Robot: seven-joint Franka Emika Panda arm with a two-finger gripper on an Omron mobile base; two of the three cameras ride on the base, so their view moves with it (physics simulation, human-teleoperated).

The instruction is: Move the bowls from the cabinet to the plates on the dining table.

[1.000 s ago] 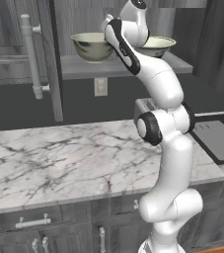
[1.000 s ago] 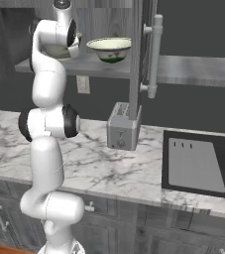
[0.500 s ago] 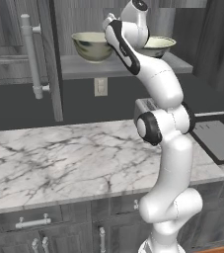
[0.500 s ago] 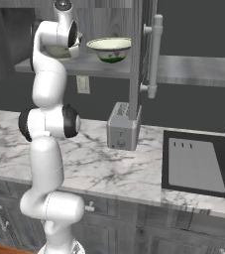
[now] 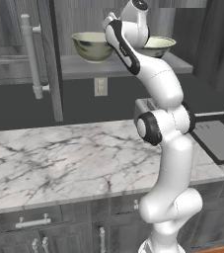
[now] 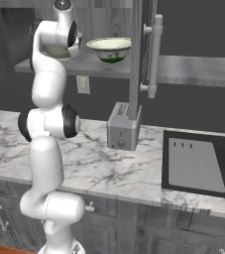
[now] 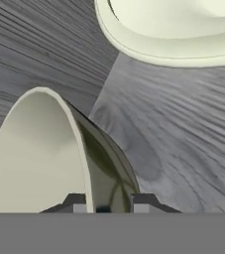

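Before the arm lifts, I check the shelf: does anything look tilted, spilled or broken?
Nothing stands out. Both pale cream-green glazed bowls sit upright on the dark grey cabinet shelf; no spill or break shows.

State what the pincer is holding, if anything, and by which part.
The pincer is closed on the rim of the nearer bowl, one fingertip inside the wall and one outside. The other bowl sits apart on the cabinet shelf.

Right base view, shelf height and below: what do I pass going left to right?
Robot arm → bowl on the cabinet shelf → toaster → cabinet door handle → sink.
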